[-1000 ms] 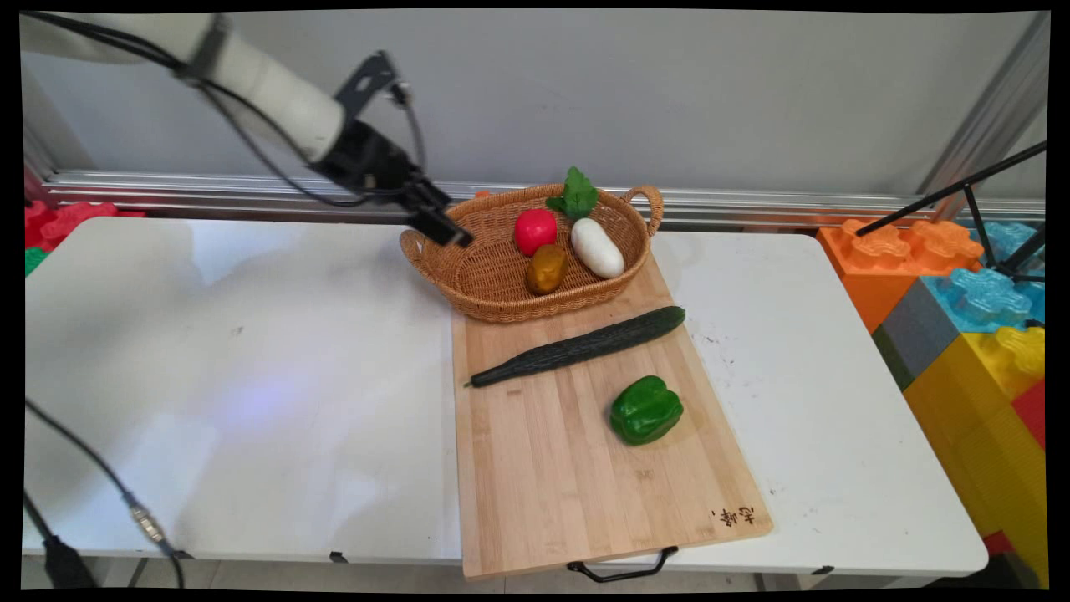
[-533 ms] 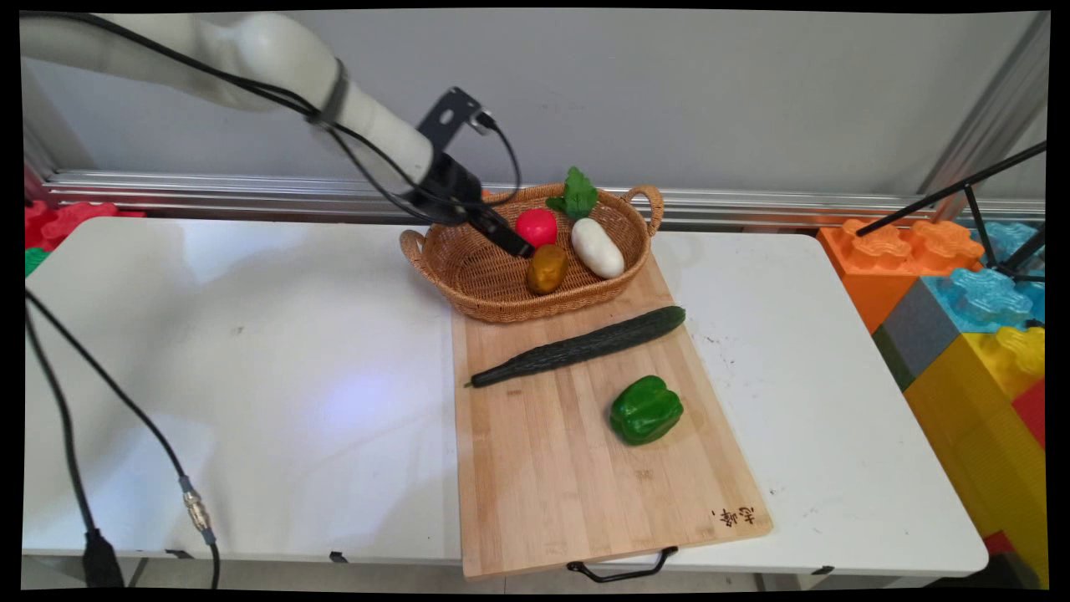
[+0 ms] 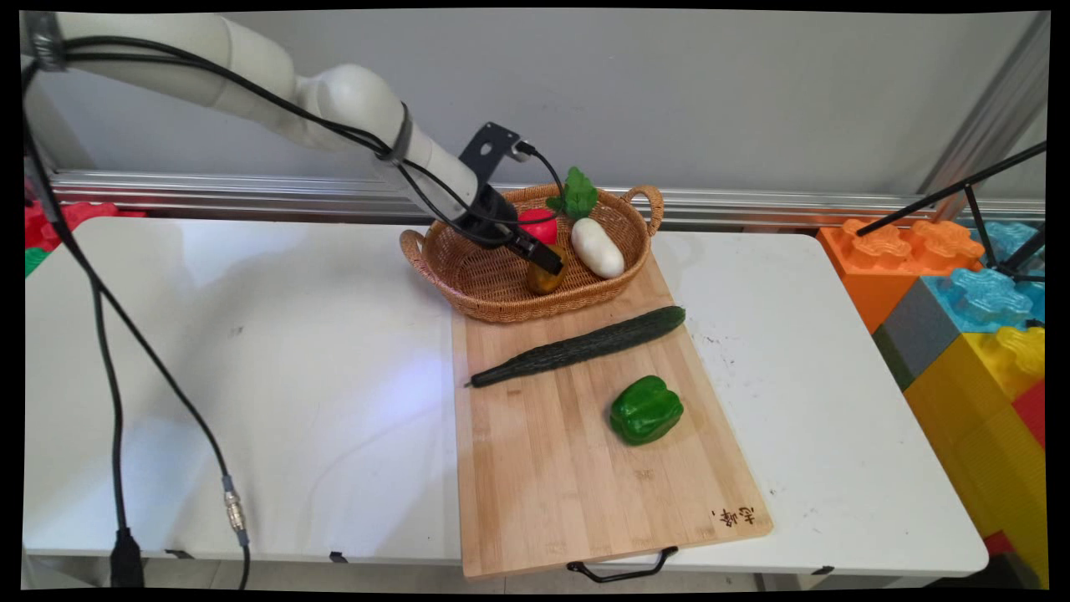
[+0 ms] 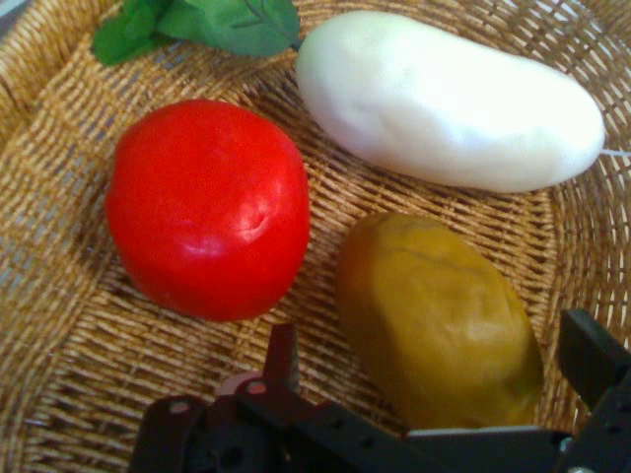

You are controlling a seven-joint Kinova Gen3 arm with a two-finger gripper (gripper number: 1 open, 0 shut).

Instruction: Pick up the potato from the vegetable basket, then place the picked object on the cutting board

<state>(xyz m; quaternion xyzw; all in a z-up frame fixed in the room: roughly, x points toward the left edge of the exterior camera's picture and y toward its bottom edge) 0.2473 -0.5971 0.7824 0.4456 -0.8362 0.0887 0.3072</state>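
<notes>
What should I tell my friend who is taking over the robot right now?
Hand: open, inside the wicker basket, one finger on each side of the brown potato, not closed on it.
In the basket: the potato, a red tomato beside it, a white radish with green leaves behind them.
On the cutting board: the basket at the far end, a cucumber lying across the middle, a green pepper nearer the camera.
Done: nothing lifted.
Left: I cannot tell.

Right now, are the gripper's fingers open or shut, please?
Open: in the hand view the fingers stand wide apart on either side of the brown potato in the basket.
</notes>
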